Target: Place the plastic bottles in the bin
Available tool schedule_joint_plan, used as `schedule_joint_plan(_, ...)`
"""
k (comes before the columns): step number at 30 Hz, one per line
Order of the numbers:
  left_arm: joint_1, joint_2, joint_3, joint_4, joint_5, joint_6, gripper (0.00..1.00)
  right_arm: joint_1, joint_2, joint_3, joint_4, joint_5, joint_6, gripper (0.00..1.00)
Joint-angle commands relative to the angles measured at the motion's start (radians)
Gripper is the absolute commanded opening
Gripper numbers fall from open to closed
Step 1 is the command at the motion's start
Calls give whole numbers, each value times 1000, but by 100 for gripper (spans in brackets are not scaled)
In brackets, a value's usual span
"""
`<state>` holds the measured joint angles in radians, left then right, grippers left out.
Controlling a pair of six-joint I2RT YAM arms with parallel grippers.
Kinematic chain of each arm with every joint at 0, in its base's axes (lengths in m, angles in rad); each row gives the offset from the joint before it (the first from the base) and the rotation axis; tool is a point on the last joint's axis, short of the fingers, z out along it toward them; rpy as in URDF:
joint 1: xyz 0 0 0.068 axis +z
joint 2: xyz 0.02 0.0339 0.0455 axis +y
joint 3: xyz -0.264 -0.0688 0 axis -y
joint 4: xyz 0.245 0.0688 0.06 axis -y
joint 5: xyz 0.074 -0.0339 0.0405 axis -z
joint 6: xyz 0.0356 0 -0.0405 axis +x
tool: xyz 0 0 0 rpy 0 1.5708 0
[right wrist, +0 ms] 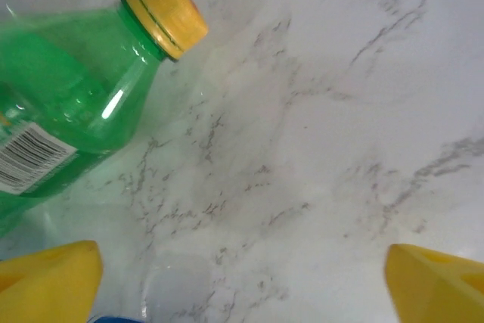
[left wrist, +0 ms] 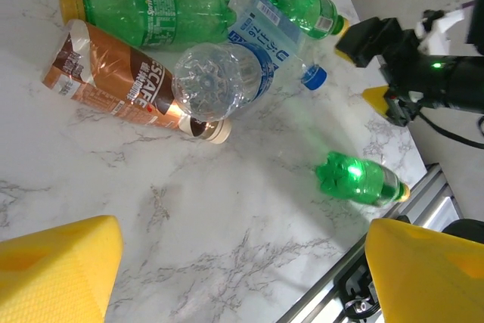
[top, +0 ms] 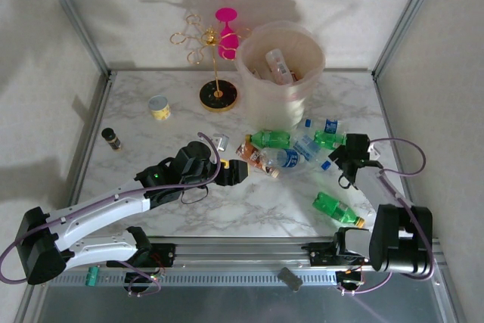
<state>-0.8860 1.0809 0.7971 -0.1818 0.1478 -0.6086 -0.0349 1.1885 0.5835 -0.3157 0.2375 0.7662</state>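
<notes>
Left gripper (top: pixel 234 172) and right gripper (top: pixel 342 160) spread wide, empty, flanking clear and green plastic bottles (top: pixel 291 150) lying beside round translucent whitish bin (top: pixel 265 100); likely lining up next pick.

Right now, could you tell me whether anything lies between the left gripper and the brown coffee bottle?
Nothing visible does: bare marble table lies between the open left gripper and the brown coffee bottle, which lies on its side.
</notes>
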Motion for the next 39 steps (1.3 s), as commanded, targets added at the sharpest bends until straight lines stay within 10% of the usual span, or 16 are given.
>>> schedule_joint_plan(1,7,-5,19,-22,-25,21,83,-3,-108,76,-165,24,115,99)
schedule_joint_plan(15,9,24,37,1,-16,18,83,58,-456,18,-625,-303,538,84)
schedule_joint_plan(25,10,26,39,8,-28,13,83,153,-498,148,-823,-301,608,86)
schedule_joint_plan(30,10,30,40,-2,-44,7,84,200,-439,127,-859,-303,603,99)
schedule_joint_plan(39,11,27,26,13,-74,9,84,231,-136,221,-905,-350,617,93)
